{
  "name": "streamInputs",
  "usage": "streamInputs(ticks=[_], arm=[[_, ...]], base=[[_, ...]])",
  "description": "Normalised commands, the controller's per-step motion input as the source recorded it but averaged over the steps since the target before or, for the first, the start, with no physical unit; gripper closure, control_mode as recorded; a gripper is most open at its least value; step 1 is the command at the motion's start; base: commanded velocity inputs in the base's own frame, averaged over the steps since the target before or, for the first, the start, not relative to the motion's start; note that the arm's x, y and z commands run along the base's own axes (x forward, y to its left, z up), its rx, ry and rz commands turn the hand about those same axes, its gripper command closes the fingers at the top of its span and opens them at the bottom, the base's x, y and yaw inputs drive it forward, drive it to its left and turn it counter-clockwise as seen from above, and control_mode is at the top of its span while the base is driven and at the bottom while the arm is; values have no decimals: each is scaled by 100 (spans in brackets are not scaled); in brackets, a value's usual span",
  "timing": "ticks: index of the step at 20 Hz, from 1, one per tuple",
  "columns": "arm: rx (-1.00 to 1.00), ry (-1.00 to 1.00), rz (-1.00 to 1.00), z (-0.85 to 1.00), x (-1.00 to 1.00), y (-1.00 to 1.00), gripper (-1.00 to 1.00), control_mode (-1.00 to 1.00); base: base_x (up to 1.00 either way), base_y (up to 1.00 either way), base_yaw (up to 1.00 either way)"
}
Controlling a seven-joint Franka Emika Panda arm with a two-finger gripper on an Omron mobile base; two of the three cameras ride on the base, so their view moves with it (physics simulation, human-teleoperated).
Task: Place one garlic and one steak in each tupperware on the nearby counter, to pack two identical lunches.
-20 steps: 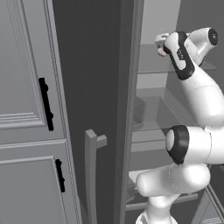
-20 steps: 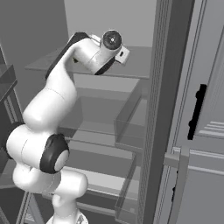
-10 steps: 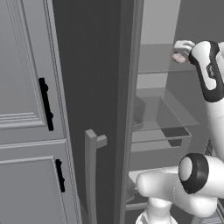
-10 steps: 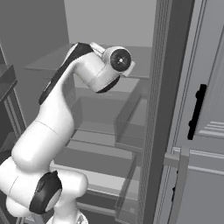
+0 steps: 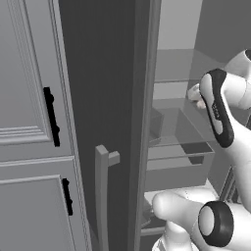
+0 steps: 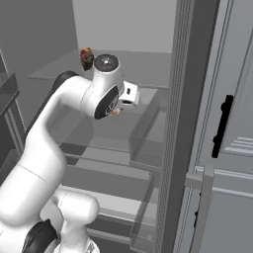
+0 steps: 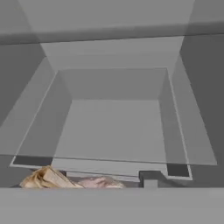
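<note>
Swung down from the upper shelf to above the clear drawer.
Gripper (image 7: 105, 180) now well above the drawer (image 7: 175, 113), jaws around the garlic. Beige garlic (image 7: 46, 178) right at the fingertips, beside a pinkish lump; dark steak (image 6: 87, 58) well apart on the upper shelf (image 6: 148, 74). Probably the garlic on its way out of the fridge, packing not yet begun.

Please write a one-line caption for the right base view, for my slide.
White robot arm reaches into an open fridge above a clear drawer, with a dark red steak on the shelf behind it.
</note>
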Motion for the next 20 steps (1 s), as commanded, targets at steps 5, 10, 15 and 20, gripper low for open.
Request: streamInputs(ticks=[5,10,15,20], arm=[[0,0,0,0,0,0,100,100],[0,0,0,0,0,0,100,100],[0,0,0,0,0,0,100,100],[0,0,0,0,0,0,100,100]], base=[[-96,-19,65],[-81,0,83],[-90,3,79],[-11,95,62]])
